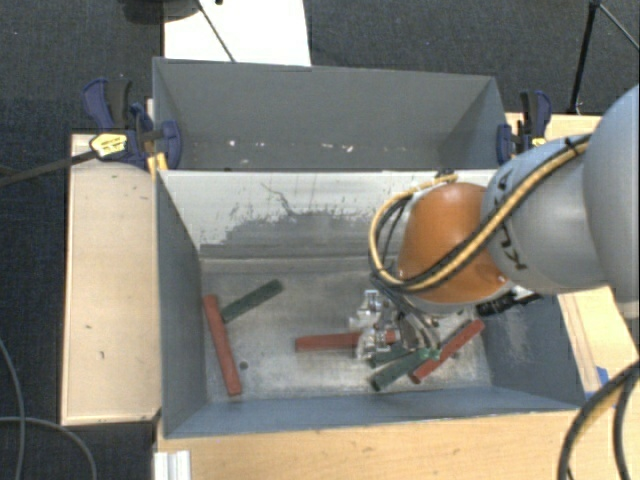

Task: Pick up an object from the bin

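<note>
My gripper (378, 340) is low in the bin's right half, just above the floor, under the arm's orange cover. Its metal fingertips sit at the right end of a red-brown bar (325, 343) that lies flat and points left. Right below the tips lies a dark green bar (398, 370), tilted, and a second red bar (447, 350) slants up to the right beside it. Whether anything is between the fingers is hidden.
At the bin's left, a long red bar (221, 346) lies along the wall and a dark green bar (251, 300) slants beside its upper end. The arm and its cables cover the bin's right rear corner.
</note>
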You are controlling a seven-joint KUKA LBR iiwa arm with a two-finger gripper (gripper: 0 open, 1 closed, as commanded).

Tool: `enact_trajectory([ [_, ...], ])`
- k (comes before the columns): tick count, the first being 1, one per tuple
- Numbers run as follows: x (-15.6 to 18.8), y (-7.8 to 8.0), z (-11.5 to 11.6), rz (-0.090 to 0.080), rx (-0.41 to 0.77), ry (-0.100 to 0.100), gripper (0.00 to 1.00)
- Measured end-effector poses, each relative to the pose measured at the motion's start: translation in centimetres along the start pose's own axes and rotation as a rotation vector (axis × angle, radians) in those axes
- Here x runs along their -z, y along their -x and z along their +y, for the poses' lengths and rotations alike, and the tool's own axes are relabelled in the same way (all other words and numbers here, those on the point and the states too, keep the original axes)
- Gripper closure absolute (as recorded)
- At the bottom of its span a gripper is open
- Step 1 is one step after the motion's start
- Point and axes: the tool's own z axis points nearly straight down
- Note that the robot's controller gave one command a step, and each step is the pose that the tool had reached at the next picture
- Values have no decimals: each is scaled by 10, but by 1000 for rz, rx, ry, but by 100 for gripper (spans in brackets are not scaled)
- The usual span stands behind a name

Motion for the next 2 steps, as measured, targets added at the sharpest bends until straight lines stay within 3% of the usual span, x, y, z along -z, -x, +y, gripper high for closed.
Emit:
enact_trajectory([
  [1, 0, 0, 0, 0, -2, 0, 100],
  [2, 154, -4, -5, 5, 63, -1, 100],
])
